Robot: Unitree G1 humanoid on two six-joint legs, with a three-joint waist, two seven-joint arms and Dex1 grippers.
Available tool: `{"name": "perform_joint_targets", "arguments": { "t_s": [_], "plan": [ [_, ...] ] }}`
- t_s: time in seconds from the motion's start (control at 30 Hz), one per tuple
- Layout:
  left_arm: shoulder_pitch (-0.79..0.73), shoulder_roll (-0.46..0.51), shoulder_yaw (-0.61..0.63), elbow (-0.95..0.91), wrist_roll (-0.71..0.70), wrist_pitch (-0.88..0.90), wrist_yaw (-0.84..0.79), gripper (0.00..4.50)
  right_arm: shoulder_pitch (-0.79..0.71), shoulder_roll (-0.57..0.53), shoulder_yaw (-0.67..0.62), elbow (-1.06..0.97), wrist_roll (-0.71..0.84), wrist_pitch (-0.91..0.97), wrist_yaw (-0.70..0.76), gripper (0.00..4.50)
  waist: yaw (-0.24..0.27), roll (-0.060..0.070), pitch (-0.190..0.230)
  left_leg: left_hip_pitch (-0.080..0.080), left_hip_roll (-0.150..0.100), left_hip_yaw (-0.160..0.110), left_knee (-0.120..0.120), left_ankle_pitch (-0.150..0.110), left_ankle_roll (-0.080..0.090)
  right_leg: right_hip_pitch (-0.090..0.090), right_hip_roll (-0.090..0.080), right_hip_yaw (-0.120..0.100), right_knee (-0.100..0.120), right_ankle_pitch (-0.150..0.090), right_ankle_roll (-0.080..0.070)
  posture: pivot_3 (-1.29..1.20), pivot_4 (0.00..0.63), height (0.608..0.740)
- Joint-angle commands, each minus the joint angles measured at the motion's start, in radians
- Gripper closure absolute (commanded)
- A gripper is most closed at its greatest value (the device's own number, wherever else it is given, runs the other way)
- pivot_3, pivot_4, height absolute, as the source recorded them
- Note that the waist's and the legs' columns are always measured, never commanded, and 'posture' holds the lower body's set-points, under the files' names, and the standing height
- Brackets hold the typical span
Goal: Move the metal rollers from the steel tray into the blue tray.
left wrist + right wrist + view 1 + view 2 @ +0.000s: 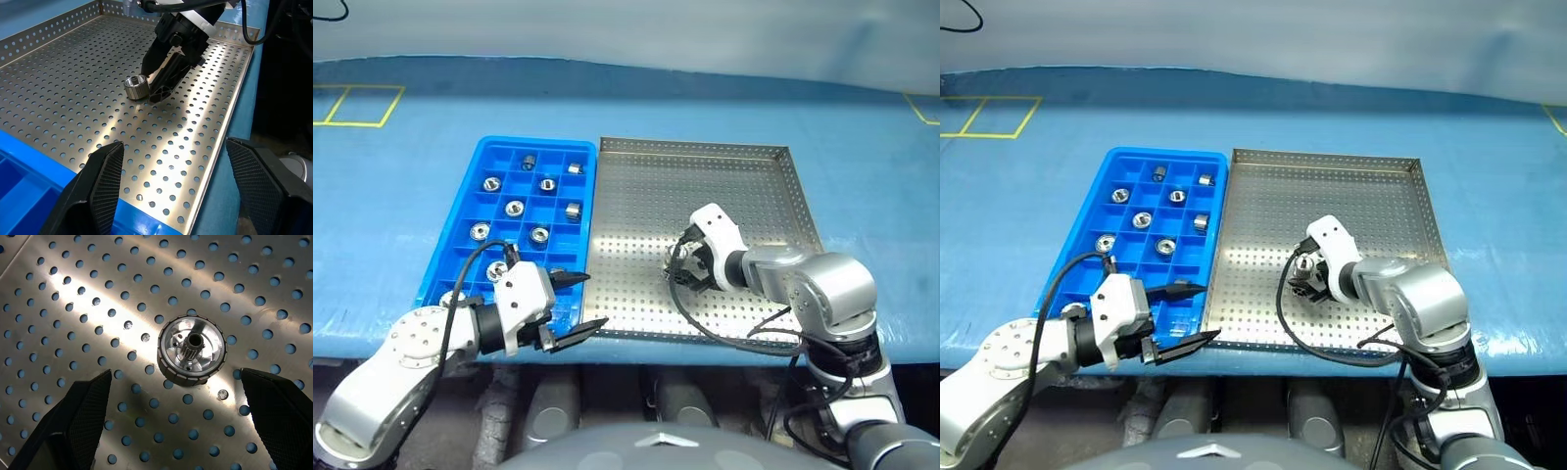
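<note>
We are seeing the steel tray (705, 157) lying on a blue table cover (401, 196), and the blue tray (460, 225) is lying just beside it on the robot's left, their long sides nearly touching. In the blue tray several metal rollers (515, 208) are sitting in separate square compartments, some on their flat end and some on their side. One more roller (192, 351) is standing alone on the perforated floor of the steel tray, in the near half, with its hollow centre facing up. The right gripper (690, 262) is hanging low, just beside this roller and is pointing steeply down at it; in the right wrist view its two black fingers (83, 416) are standing wide apart, one on each side of the roller, and they are not touching it. In the left wrist view we are seeing the same roller just beside the tips of the right gripper. The left gripper (579, 304) is hovering at the near corner of the blue tray, close to the near edge of the steel tray, and it is pointing toward the right gripper. Its fingers (105, 181) are also apart and nothing is between them. A black cable (724, 333) is looping from the right wrist over the steel tray.
</note>
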Motion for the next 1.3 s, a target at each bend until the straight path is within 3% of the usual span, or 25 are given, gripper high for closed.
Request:
{"name": "perform_joint_targets", "arguments": {
  "t_s": [0.03, 0.43, 0.53, 0.63, 0.73, 0.8, 0.9, 1.03, 1.3],
  "plan": [
    [-0.008, -0.001, 0.013, -0.008, -0.011, -0.028, -0.015, 0.86, -0.001, 0.007, -0.024, -0.032, 0.005, -0.007, -0.018, 0.05, -0.001, 0.0, 0.0, 0.0, 0.0, 0.0, 0.0, 0.0, 0.0, 0.0, 0.0, 0.0, 0.0, 0.0, 0.0, 0.06, 0.15, 0.74],
    [-0.044, -0.018, -0.022, 0.003, 0.003, -0.015, -0.006, 0.86, -0.01, 0.029, 0.026, 0.056, -0.02, -0.109, -0.066, 0.05, -0.007, 0.0, 0.0, 0.0, 0.0, 0.0, -0.001, 0.0, 0.0, 0.0, 0.001, 0.0, 0.0, 0.001, 0.001, 0.07, 0.15, 0.74],
    [-0.077, -0.033, -0.056, 0.02, 0.017, -0.006, 0.008, 0.86, -0.009, 0.027, 0.038, 0.079, -0.022, -0.134, -0.066, 0.69, -0.007, 0.0, 0.0, 0.0, 0.0, 0.0, 0.0, 0.0, 0.0, 0.0, 0.0, 0.0, 0.0, 0.001, 0.001, 0.08, 0.15, 0.74],
    [-0.219, -0.112, -0.192, 0.105, 0.078, 0.032, 0.06, 0.86, -0.005, 0.03, 0.04, 0.095, -0.023, -0.159, -0.069, 1.68, 0.004, 0.0, 0.0, 0.001, -0.001, -0.001, 0.001, 0.0, 0.0, 0.002, 0.0, 0.0, 0.0, 0.001, 0.002, 0.08, 0.15, 0.74],
    [-0.249, -0.14, -0.218, 0.131, 0.099, 0.038, 0.084, 0.86, -0.002, 0.028, 0.041, 0.097, -0.024, -0.17, -0.072, 2.67, -0.001, 0.0, 0.0, 0.0, -0.001, -0.001, 0.002, 0.0, 0.0, 0.002, 0.001, 0.001, 0.0, 0.003, 0.004, 0.08, 0.15, 0.74],
    [-0.25, -0.151, -0.22, 0.137, 0.113, 0.029, 0.099, 0.86, -0.004, 0.025, 0.047, 0.094, -0.024, -0.175, -0.073, 2.78, -0.007, 0.0, 0.0, 0.0, -0.001, 0.001, 0.002, 0.0, 0.0, 0.001, 0.001, 0.003, 0.0, 0.003, 0.004, 0.09, 0.15, 0.74],
    [-0.247, -0.184, -0.175, 0.146, 0.131, 0.019, 0.161, 0.86, -0.037, 0.014, 0.062, 0.078, -0.022, -0.212, -0.059, 2.78, -0.004, 0.0, 0.0, 0.0, -0.001, -0.001, 0.001, 0.0, 0.0, 0.001, 0.001, 0.002, 0.0, 0.004, 0.003, 0.11, 0.15, 0.74],
    [-0.248, -0.22, -0.023, 0.135, 0.122, 0.048, 0.254, 0.86, -0.123, 0.019, 0.092, 0.121, -0.025, -0.249, -0.045, 2.78, -0.003, 0.0, 0.0, 0.0, -0.001, 0.0, 0.001, 0.0, 0.0, 0.001, 0.001, 0.003, 0.001, 0.003, 0.003, 0.15, 0.15, 0.74],
    [-0.031, -0.133, 0.209, -0.008, 0.05, 0.038, 0.174, 0.86, -0.305, 0.079, 0.242, 0.257, -0.024, -0.389, 0.061, 2.78, 0.015, -0.001, 0.0, -0.001, -0.001, -0.001, -0.001, 0.0, 0.0, 0.0, 0.001, 0.002, 0.0, 0.006, -0.001, 0.27, 0.15, 0.74]
  ]
}}
